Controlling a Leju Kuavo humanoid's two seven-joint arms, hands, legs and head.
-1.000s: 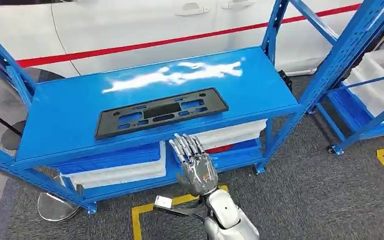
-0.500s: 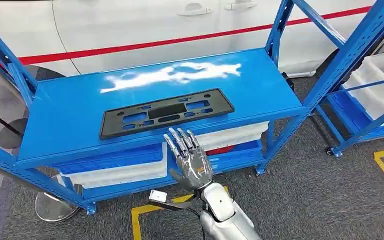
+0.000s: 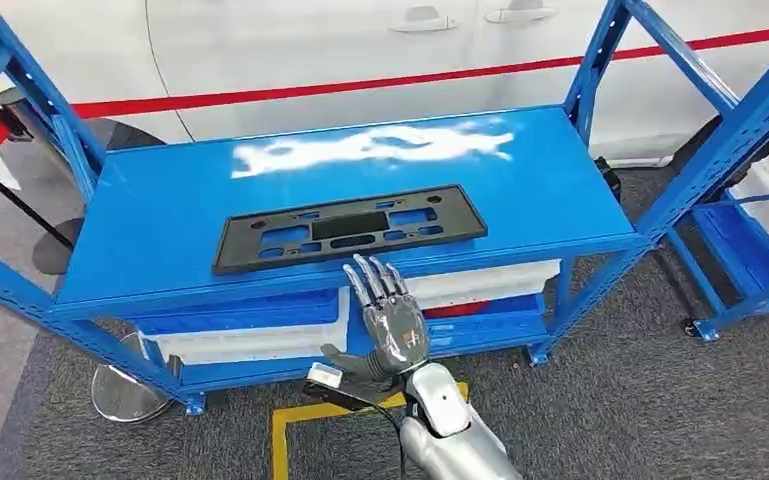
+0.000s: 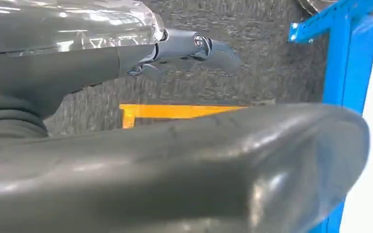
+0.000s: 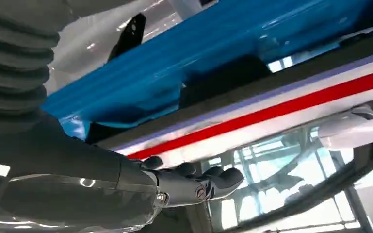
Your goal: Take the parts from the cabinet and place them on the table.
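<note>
A flat black plastic plate [image 3: 350, 228] with several cut-outs lies lengthwise on the top of the blue shelf [image 3: 560, 190], near its front edge. My right hand [image 3: 390, 320] is raised in front of that edge, back towards me, fingers spread and holding nothing. Its fingertips [image 3: 370, 268] reach up to the shelf's front edge just below the plate. In the right wrist view the right hand [image 5: 189, 184] is stretched out under the blue edge. My left hand [image 4: 194, 48] hangs low over the carpet by a blue rack leg [image 4: 344, 53], fingers out and empty.
White bins [image 3: 250, 340] sit on the lower level under the shelf. A white car with a red stripe [image 3: 360, 85] stands right behind. A second blue rack [image 3: 750, 120] stands at the right. Yellow floor tape [image 3: 290, 420] and a round metal base [image 3: 125, 390] lie by the rack's feet.
The camera has shifted, so the whole scene sits further right. My right hand stays at the shelf's front edge, and its thumb now sticks out to the side.
</note>
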